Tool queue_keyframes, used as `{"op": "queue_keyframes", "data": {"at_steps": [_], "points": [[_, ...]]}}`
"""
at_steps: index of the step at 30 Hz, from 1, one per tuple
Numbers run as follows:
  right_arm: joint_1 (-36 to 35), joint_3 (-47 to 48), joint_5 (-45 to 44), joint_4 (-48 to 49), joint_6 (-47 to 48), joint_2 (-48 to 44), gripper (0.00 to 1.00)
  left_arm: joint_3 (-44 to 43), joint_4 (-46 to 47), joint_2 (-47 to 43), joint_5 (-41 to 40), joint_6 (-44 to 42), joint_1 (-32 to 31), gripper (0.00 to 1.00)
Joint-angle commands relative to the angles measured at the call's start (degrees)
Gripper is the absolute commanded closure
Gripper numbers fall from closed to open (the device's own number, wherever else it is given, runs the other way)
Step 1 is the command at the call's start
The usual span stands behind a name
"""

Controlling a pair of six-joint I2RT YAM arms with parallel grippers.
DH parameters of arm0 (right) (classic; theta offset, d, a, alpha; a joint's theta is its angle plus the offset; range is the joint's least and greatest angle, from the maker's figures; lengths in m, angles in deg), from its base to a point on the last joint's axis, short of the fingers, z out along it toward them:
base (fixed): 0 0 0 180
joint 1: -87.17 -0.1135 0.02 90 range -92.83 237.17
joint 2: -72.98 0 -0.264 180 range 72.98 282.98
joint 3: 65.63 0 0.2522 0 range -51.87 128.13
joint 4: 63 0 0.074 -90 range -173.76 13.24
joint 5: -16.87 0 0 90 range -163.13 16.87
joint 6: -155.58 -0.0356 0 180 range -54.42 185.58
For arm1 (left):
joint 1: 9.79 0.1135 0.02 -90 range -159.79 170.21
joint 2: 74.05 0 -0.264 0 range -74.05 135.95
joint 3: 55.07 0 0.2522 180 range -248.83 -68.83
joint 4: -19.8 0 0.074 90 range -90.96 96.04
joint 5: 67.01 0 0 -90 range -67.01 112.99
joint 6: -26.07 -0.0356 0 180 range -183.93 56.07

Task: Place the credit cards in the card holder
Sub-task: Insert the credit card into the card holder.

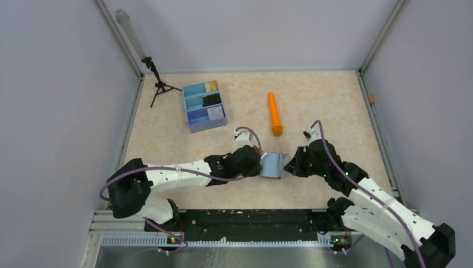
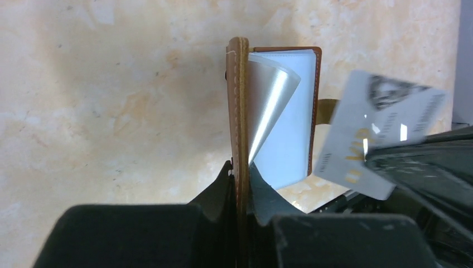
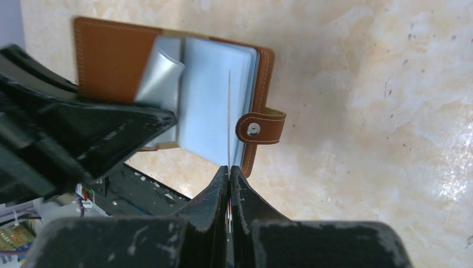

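Observation:
The brown leather card holder [image 1: 271, 164] lies open between my two grippers, its pale blue-white sleeves showing. My left gripper [image 1: 258, 162] is shut on its left cover, which stands up edge-on in the left wrist view [image 2: 238, 100] between my jaws [image 2: 241, 172]. My right gripper [image 1: 288, 164] is shut on a silvery grey-white card [image 2: 373, 131] with gold lettering. In the right wrist view [image 3: 229, 171] that card [image 3: 228, 111] is edge-on, its tip over the sleeves near the snap tab [image 3: 260, 127]. One clear sleeve [image 3: 159, 78] curls upward.
A blue three-compartment tray [image 1: 191, 117] stands at the back left and holds a tan-gold card [image 1: 211, 85], a black card [image 1: 211, 99] and a grey card [image 1: 215, 113]. An orange marker [image 1: 274, 113] lies behind the card holder. A small black tripod [image 1: 159, 85] stands at the far left.

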Motion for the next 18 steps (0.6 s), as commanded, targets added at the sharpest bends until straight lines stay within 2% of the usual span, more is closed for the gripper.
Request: {"op": "queue_keyframes", "data": {"at_steps": [1,7,18], "points": [[0.12,3.97,-1.05,-1.33,1.29,0.88,1.0,4.83,6.24,-2.91,0.92,3.0,1.06,1.0],[0.12,0.8,2.29,2.48,1.72,3.01,1.0,11.76,14.01,-3.98,3.46,4.87,1.5,1.0],[0.21,-9.43,9.81,13.31,-2.58,3.1,1.0,17.71,18.8,-3.87,8.46,7.18,2.44,1.0]]}}
